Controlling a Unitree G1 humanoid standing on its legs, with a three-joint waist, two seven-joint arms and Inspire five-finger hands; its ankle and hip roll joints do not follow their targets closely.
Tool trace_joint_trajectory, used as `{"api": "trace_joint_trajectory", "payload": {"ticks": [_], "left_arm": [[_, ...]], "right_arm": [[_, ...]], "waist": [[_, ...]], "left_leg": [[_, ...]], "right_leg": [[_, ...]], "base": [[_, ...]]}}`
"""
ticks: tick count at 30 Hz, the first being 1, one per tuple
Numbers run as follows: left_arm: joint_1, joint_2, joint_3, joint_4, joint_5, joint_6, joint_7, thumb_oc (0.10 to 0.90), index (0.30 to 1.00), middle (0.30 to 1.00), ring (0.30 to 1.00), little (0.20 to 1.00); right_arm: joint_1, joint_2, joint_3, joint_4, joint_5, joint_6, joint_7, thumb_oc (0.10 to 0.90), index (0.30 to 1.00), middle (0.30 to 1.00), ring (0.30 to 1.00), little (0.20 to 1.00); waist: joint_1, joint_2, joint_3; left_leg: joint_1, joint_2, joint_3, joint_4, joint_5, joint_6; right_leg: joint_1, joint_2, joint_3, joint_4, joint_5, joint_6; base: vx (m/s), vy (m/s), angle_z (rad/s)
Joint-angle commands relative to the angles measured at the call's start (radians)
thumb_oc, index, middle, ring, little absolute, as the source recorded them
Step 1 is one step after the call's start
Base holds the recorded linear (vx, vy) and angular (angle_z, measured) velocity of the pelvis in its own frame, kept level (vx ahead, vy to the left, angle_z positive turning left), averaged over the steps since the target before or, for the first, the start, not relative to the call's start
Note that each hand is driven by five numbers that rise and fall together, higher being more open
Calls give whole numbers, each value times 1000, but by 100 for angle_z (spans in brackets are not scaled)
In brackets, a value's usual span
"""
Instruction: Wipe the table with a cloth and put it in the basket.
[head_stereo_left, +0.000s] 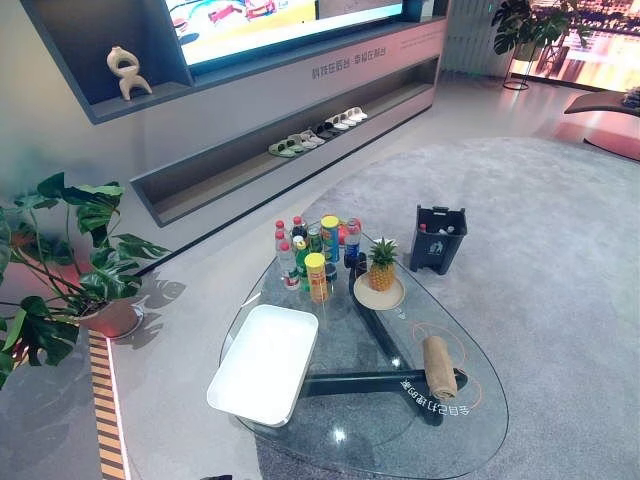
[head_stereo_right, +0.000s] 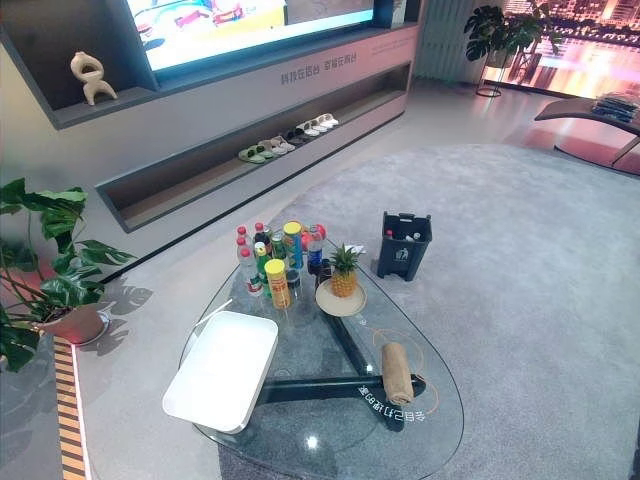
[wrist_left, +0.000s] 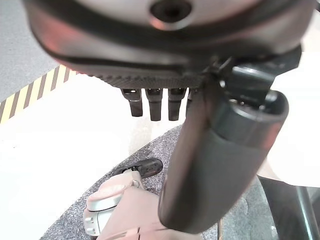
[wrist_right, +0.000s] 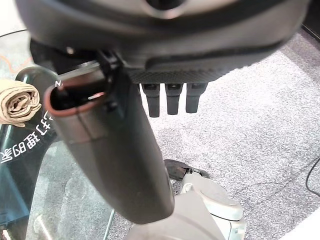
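A rolled beige cloth (head_stereo_left: 438, 366) lies on the near right part of the oval glass table (head_stereo_left: 380, 445), inside an orange ring printed on the glass. A shallow white basket (head_stereo_left: 263, 362) sits on the table's near left part with nothing in it. My left hand (wrist_left: 215, 165) hangs beside the table over pale floor and carpet edge, its fingers (wrist_left: 155, 105) straight and holding nothing. My right hand (wrist_right: 115, 160) hangs by the table's right edge, fingers (wrist_right: 172, 100) straight and holding nothing, with the cloth (wrist_right: 19, 102) a short way off on the glass.
Bottles and cans (head_stereo_left: 315, 250) cluster at the table's far end beside a pineapple (head_stereo_left: 381, 265) on a plate. A dark bin (head_stereo_left: 437, 238) stands on the carpet beyond. A potted plant (head_stereo_left: 70, 260) is at the left, and a low shelf with slippers (head_stereo_left: 318, 135) lines the wall.
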Motion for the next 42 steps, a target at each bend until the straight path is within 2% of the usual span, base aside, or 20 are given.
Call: {"api": "trace_joint_trajectory", "payload": {"ticks": [1,42], "left_arm": [[-110,26,1,73,12,-11,20,800,900,900,900,900],[-108,33,13,69,-8,-17,20,800,900,900,900,900]], "right_arm": [[-89,2,18,51,-21,-3,-38,800,900,900,900,900],[-84,-6,16,50,-29,-2,-41,800,900,900,900,900]], "waist": [[7,-42,25],[8,-40,32]], "left_leg": [[38,25,-1,6,-78,-13],[37,21,-10,6,-78,-12]], "right_leg": [[-13,-81,-39,5,29,50],[-12,-78,-41,5,29,48]], "base": [[0,0,0],[0,0,0]]}}
